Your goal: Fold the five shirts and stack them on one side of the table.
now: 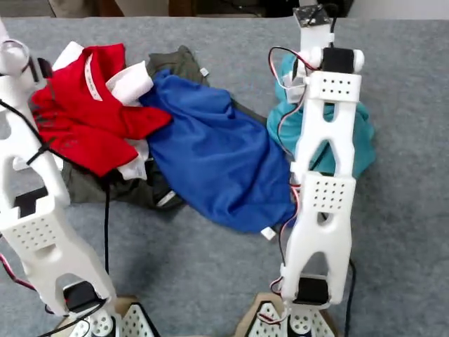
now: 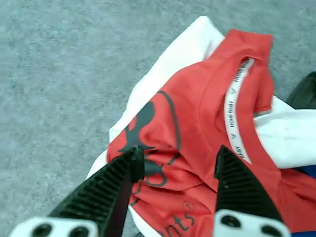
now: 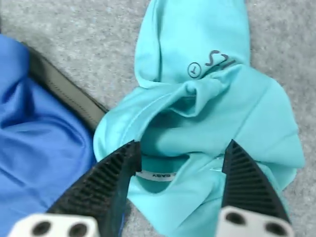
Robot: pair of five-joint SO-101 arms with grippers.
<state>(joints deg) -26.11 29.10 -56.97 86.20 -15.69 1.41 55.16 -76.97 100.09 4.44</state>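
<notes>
All 5 shirts lie loose on the grey bench [image 1: 393,232], beyond the arm bases. Closest to the bases is the blue shirt [image 1: 217,158], crumpled at mid-bench with its near hem bunched. It lies over an olive shirt [image 1: 179,62], which shows at the near left of the pile and again at the far edge. To the left, the red shirt [image 1: 88,116] lies rumpled on top of a white shirt [image 1: 130,83], and the white cloth shows along the red shirt's far and near sides. The left gripper [image 2: 178,157] hangs above the red shirt's printed front with its fingers spread, pinching nothing. On the right, set a little apart from the pile, the teal shirt [image 1: 366,140] lies in a twisted heap partly under the right arm. The right gripper [image 3: 182,148] is poised over the teal shirt's neck opening, also spread and holding nothing. Assessment: 0 of 5 shirts are folded and no stack has been started on either side, so the whole task remains. The 4 overlapping shirts will probably need separating before any can be laid flat, which makes the teal shirt the easiest to start on. No container is in use; every shirt rests on the bench surface or on other shirts.
</notes>
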